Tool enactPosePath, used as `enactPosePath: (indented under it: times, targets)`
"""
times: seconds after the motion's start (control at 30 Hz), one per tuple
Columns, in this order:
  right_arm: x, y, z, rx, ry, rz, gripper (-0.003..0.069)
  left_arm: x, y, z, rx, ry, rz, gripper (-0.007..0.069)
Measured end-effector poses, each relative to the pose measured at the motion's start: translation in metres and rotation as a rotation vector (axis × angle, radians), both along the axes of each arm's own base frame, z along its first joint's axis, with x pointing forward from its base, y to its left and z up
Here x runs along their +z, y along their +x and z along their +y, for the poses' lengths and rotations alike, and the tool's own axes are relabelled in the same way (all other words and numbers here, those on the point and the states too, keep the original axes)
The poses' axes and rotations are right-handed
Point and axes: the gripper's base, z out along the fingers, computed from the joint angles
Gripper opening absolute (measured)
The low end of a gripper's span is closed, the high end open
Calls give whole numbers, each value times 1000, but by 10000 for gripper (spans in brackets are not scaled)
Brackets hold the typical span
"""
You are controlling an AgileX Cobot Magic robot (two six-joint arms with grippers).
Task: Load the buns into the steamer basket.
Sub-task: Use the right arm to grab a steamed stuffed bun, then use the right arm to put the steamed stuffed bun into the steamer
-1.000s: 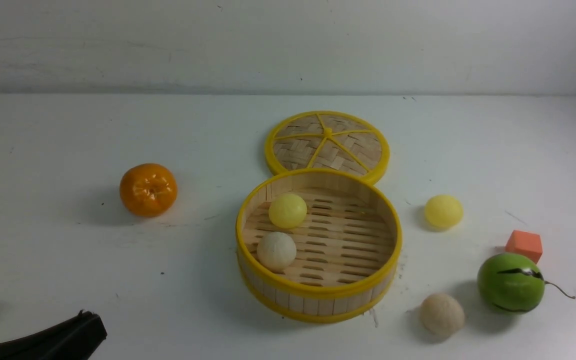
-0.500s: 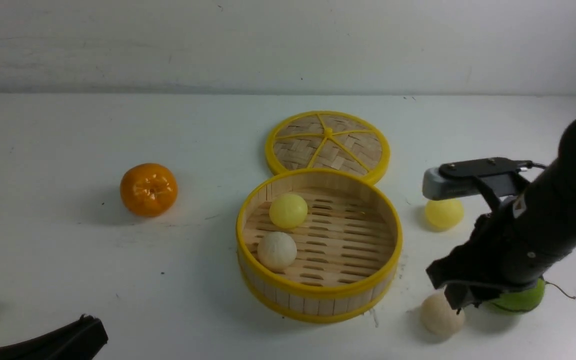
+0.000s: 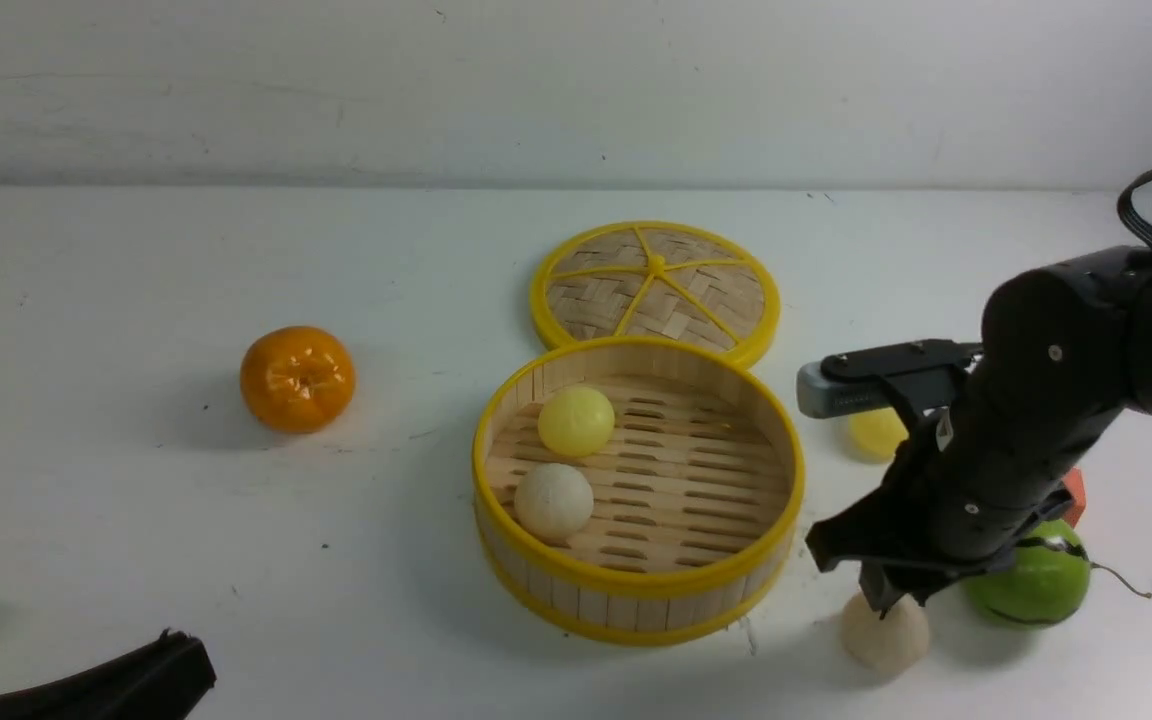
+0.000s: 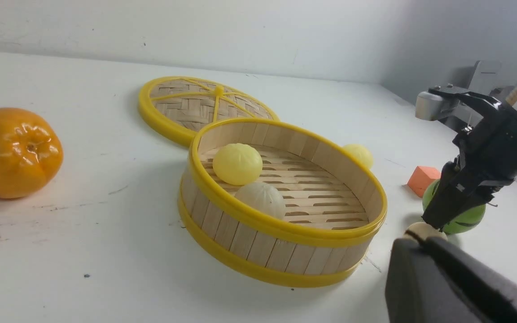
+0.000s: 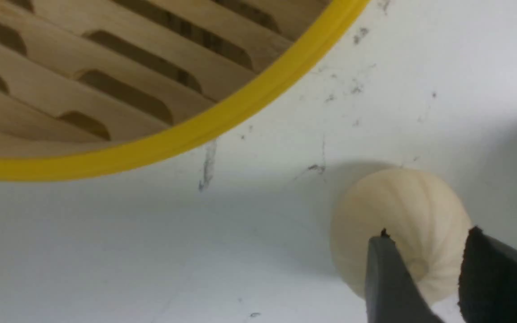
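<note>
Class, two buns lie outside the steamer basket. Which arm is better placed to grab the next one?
Right. The right gripper hovers just over the beige bun beside the steamer basket; the left gripper sits far off, across the basket.

We are seeing a narrow lane of bare desk (image 3: 806, 612) between the steamer basket (image 3: 636, 582) wall and the beige bun (image 3: 886, 640). The green ball (image 3: 1036, 590) is crowding that bun from the right, the orange cube (image 3: 1074, 495) just behind it. Inside the basket, a yellow bun (image 3: 576, 421) and an off-white bun (image 3: 553, 501) are filling the left side; the right half is lying open.
</note>
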Motion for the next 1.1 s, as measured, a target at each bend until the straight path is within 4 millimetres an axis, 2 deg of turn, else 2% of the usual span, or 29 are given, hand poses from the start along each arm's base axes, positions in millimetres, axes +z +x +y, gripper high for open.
enactPosePath:
  times: [0.27, 0.57, 0.67, 0.97, 1.07, 1.1]
  targets:
    - [-16, 9, -5, -27, -15, 19, 242, 0, 0, 0, 0, 1, 1, -9]
    - [-18, 12, -7, -53, 13, 34, 235, 0, 0, 0, 0, 1, 1, -2]
    - [-19, 11, -7, -49, 11, 42, 202, 0, 0, 0, 0, 1, 1, 1]
    - [-18, 7, -8, -1, -11, 79, 7, 0, 0, 0, 0, 1, 1, 4]
    - [-8, 5, -9, 4, -9, 78, 1, 0, 0, 0, 0, 1, 1, 4]
    - [5, 4, -9, 7, -3, 68, 1, 0, 0, 0, 0, 1, 1, 7]
